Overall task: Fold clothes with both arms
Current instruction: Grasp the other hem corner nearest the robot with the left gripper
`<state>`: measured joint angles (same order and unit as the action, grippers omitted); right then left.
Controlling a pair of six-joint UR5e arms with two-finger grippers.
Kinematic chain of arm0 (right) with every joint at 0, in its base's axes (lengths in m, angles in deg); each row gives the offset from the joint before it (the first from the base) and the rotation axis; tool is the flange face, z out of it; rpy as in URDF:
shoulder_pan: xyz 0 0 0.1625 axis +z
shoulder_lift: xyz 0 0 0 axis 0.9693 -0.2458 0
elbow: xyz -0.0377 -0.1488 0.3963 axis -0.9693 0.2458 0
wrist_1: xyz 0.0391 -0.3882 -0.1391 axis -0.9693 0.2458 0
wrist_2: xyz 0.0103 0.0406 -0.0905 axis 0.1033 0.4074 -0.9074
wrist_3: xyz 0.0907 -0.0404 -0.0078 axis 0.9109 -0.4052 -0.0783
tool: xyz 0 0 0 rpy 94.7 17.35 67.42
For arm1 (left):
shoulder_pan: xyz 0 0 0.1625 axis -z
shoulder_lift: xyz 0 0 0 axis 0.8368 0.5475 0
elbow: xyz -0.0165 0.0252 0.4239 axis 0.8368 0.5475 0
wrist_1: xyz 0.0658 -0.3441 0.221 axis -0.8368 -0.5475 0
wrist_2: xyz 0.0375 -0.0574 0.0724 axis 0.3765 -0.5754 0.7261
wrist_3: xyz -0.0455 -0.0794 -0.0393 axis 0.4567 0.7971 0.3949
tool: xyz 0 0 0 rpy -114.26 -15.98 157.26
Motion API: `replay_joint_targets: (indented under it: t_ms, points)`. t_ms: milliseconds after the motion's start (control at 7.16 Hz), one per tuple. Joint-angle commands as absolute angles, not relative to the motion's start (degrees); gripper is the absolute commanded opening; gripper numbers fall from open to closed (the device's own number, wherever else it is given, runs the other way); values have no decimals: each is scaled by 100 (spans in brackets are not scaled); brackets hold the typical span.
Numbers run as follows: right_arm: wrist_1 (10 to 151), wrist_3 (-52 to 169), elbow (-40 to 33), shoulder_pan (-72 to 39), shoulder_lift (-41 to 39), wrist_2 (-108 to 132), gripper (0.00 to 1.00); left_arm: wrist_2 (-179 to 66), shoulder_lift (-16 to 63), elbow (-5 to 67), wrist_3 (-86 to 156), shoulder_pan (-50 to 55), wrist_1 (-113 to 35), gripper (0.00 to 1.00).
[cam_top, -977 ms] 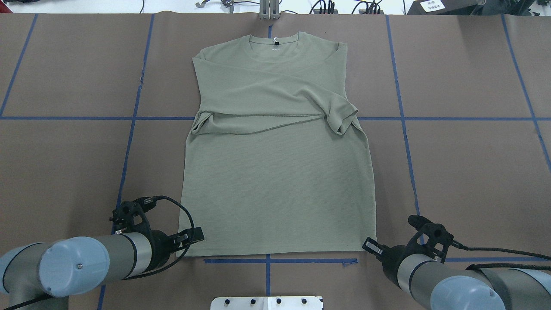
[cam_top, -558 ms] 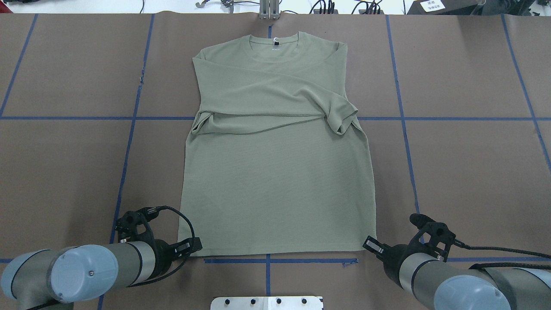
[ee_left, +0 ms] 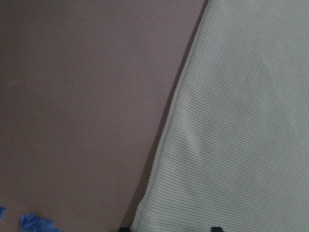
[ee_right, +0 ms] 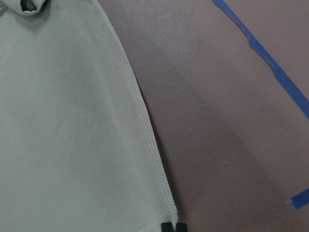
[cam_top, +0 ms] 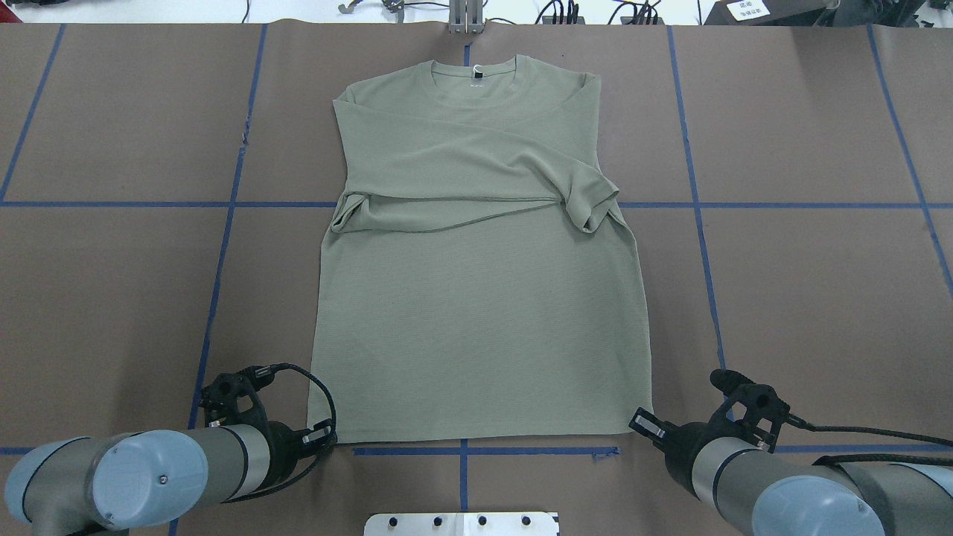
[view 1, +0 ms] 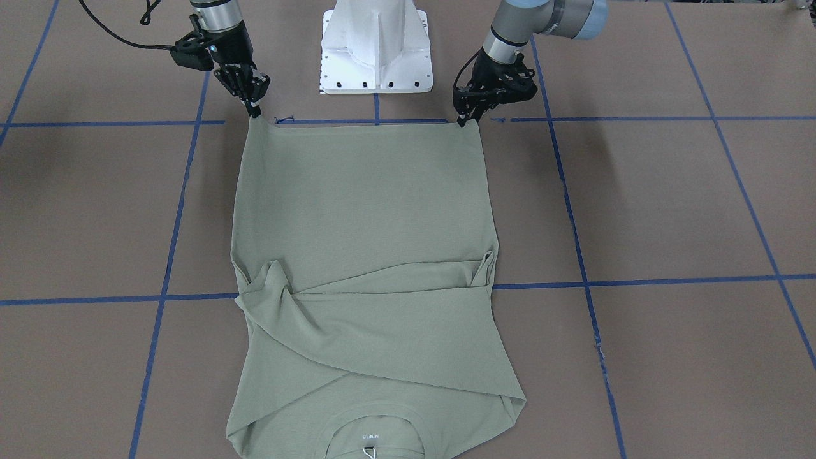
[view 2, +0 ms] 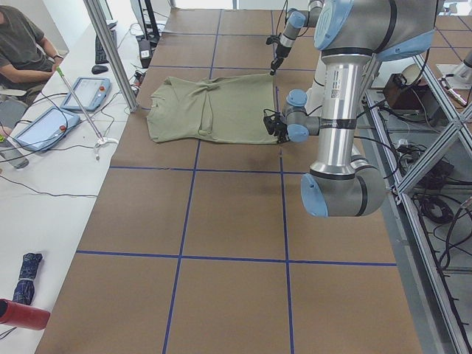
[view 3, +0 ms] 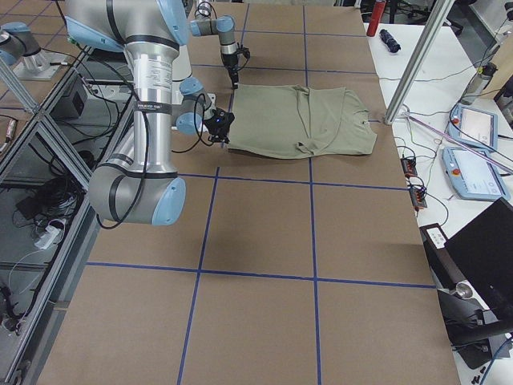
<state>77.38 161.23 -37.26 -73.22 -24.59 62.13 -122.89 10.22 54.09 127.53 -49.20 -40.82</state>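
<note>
The sage-green shirt (cam_top: 476, 298) lies flat on the brown table, collar (cam_top: 474, 74) at the far side, both sleeves folded across the chest. My left gripper (cam_top: 327, 434) is low at the near left hem corner; in the left wrist view its fingertips (ee_left: 216, 228) stand apart with the hem (ee_left: 241, 121) between them. My right gripper (cam_top: 642, 423) is at the near right hem corner; in the right wrist view (ee_right: 173, 226) its tips are together on the shirt's corner (ee_right: 63, 121). In the front view the left gripper (view 1: 467, 118) and right gripper (view 1: 255, 111) both touch the hem.
The white pedestal base (cam_top: 461, 523) stands just behind the hem. Blue tape lines (cam_top: 223, 246) cross the brown table cover. A metal post (cam_top: 465, 18) stands at the far edge. An operator (view 2: 22, 44) sits at a side table with tablets (view 2: 44, 125).
My left gripper has moved back toward the robot and down to the near left hem corner. The right gripper has hardly moved. The shirt lies as before.
</note>
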Motion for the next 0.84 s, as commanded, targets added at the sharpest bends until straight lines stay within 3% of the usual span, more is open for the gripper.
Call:
replay_joint_targets:
  t_ms: [0,419,698]
  points:
    - [7738,16123,-3730,-7322,-2451,6213,0,-12286,1005,5475,12792,-4934,-4082,0]
    - [7738,16123,-3949,-7314,-2486,6248,0,-12469,471,6571,12906,-4942,-3968,0]
    - [7764,16132,-4501,-7401,-2817,7095,0,-12488,328,7090,13606,-5484,-3828,0]
